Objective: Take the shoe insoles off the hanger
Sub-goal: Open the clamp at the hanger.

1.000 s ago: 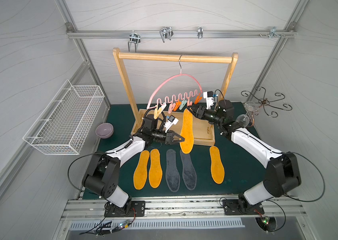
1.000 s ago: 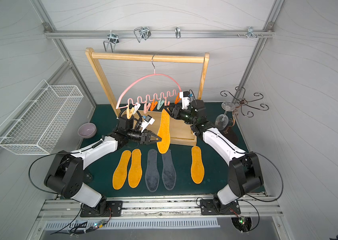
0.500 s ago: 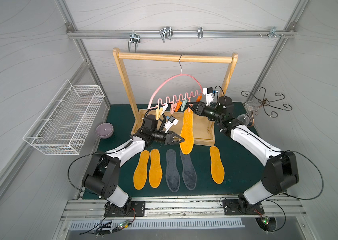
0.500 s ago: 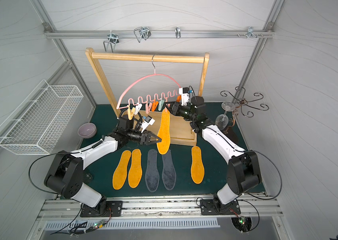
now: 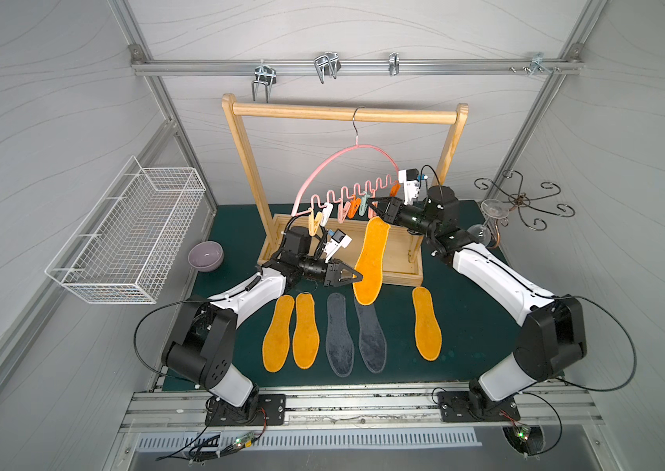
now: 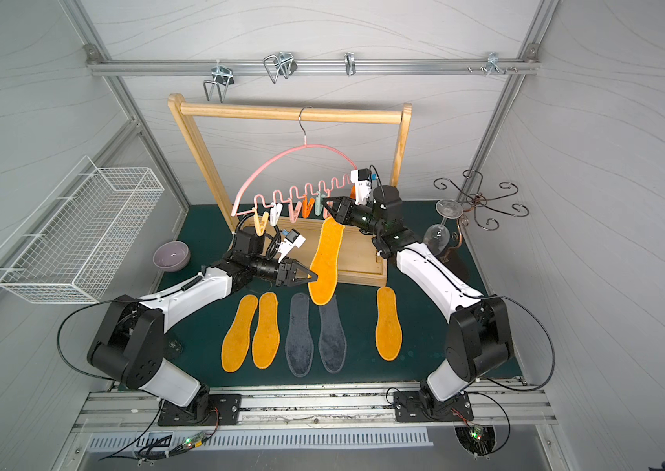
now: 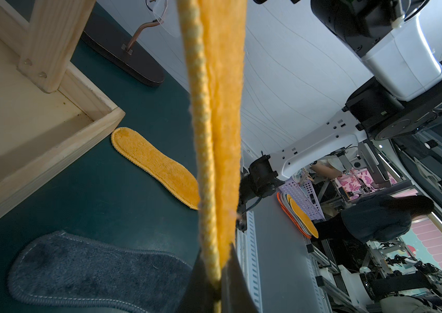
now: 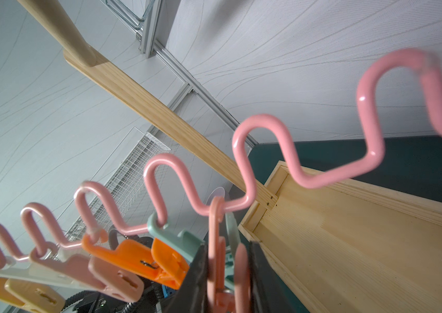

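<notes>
A pink hanger (image 5: 334, 161) (image 6: 281, 155) hangs by its hook from the wooden rack, tilted. One orange insole (image 5: 370, 261) (image 6: 324, 261) has come out of a pink clip (image 8: 215, 260) on the hanger's wavy bar (image 8: 268, 151). My left gripper (image 5: 359, 278) (image 6: 314, 279) is shut on the lower side edge of this insole (image 7: 214, 108). My right gripper (image 5: 375, 206) (image 6: 328, 204) squeezes that pink clip, a finger on each handle. On the green mat lie three more orange insoles (image 5: 306, 330) and two dark grey ones (image 5: 339, 334).
The wooden rack (image 5: 343, 112) stands on a tray base (image 5: 404, 273) behind the insoles. A white wire basket (image 5: 126, 236) hangs at the left wall, with a purple bowl (image 5: 205, 255) beside it. A curly metal stand (image 5: 522, 200) holding glasses is at the right.
My right gripper has moved slightly up at the pink clip and closed on its handles. The hanger has tipped a little. The left gripper has kept hold of the freed insole.
</notes>
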Motion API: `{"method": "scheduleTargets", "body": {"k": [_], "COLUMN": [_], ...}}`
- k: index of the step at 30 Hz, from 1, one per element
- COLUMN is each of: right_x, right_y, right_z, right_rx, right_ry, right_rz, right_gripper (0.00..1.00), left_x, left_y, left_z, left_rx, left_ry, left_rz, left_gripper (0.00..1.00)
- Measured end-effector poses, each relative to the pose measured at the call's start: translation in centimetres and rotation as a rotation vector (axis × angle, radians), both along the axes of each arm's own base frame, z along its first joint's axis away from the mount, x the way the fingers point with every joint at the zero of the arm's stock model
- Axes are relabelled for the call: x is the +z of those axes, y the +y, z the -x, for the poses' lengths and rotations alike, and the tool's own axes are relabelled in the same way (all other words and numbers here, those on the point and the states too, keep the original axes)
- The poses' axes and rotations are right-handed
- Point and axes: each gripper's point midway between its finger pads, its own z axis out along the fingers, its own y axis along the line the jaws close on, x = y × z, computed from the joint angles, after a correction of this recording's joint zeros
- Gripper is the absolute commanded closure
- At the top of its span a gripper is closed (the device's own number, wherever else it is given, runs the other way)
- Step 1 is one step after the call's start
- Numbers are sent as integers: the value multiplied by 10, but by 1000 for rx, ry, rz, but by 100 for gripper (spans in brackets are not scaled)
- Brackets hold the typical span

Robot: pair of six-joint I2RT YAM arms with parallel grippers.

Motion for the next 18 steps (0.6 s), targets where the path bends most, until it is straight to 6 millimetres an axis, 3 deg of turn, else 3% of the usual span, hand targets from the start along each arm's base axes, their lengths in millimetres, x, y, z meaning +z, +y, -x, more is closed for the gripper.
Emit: {"method": "scheduleTargets", "body": {"k": [5,11,18], "right_x": [-1,-6,-30], "right_y": [-1,-2,-7], "right_z": [-1,-2,7], "right_rx": [-9,-14,-18], "right_ry": [1,16,60], "right_rz": [4,15,40], "right_gripper": [68,62,57], "left_x": [-10,-20,-22], "left_y": [0,1,1], "left_z": [-1,0,0], "left_rx": [3,1,5], "left_ry": [7,21,15], "left_rz": [-17,-30,-33], "left_gripper": [100,100,100]}}
